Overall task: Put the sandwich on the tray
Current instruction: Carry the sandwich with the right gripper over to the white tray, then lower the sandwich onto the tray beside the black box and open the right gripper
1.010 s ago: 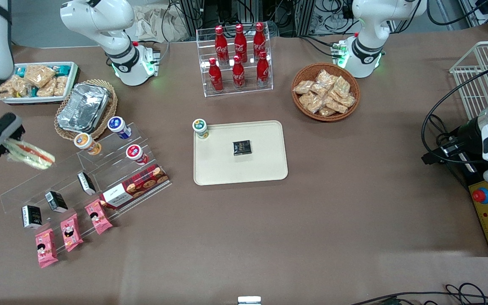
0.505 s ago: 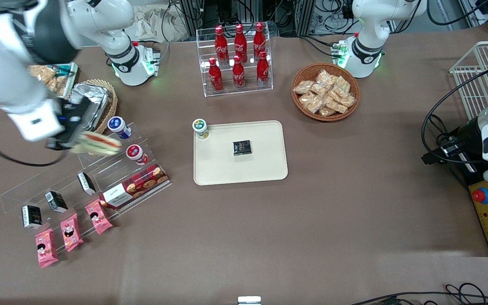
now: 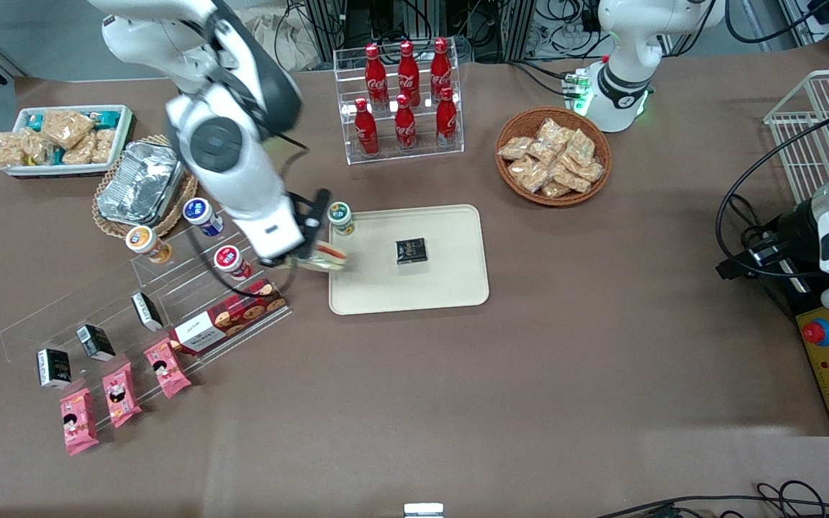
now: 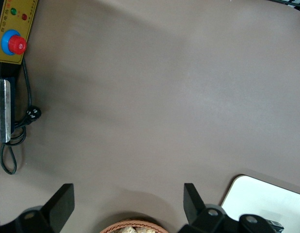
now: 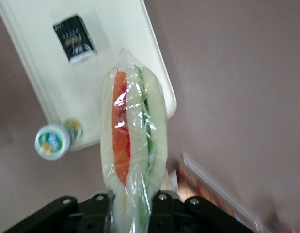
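Observation:
My right gripper is shut on the sandwich, a clear-wrapped wedge with a red-orange and a green stripe. I hold it in the air over the edge of the cream-beige tray that faces the working arm's end of the table. In the right wrist view the sandwich stands out from between my fingers, which press on both its sides, with the tray below it. A small black packet lies on the tray and a green-lidded cup stands at its corner.
A clear stepped rack with cups, a biscuit box and small packets lies toward the working arm's end. A foil tray in a basket, a white bin of snacks, a cola bottle rack and a snack basket stand farther from the front camera.
My right arm has swung with the sandwich from the working arm's end of the table, over the clear rack, to the tray's edge. Nothing else has moved.

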Robot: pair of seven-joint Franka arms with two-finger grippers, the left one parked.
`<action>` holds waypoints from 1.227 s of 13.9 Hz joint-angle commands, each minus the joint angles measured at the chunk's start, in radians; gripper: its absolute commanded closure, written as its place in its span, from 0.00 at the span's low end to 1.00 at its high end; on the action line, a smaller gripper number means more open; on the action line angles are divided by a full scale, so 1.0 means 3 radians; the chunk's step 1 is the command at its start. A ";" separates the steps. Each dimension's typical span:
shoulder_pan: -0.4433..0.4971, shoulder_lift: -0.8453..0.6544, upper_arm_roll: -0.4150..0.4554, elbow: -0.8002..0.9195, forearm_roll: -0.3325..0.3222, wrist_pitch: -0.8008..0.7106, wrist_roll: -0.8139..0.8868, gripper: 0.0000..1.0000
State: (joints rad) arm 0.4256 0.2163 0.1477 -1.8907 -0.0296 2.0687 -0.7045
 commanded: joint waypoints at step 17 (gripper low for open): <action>0.0642 0.1381 -0.0053 0.0632 -0.0729 0.1004 0.0559 0.00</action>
State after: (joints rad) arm 0.5930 0.6179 0.1388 -1.7332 -0.2167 2.3749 -0.5600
